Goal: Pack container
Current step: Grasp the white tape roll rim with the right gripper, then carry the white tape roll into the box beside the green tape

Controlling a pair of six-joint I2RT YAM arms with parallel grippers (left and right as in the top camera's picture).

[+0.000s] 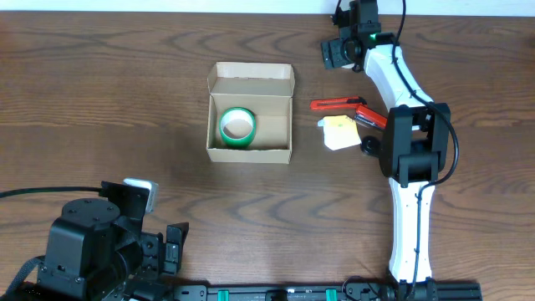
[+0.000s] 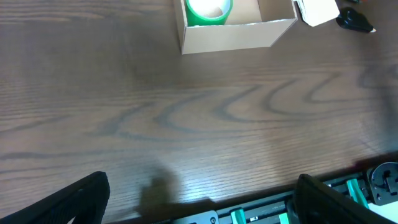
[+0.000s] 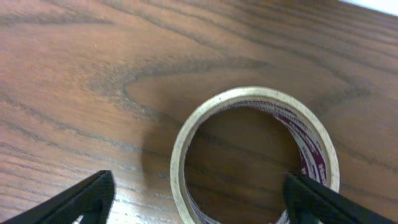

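Container (image 1: 249,154) of plain brown cardboard sits on the table (image 1: 100,100) with its lid flap open, and a green tape roll (image 1: 236,125) lies flat inside. My right gripper (image 3: 199,180) is spread wide over a clear tape roll (image 3: 249,94) that lies flat on the wood. Red print runs round the inside of its core, too blurred to read. My left gripper (image 2: 202,186) is spread wide with nothing between its fingers, nearer the front edge. A red cutter (image 1: 337,105) and a pale notepad (image 1: 338,132) lie just right of the container.
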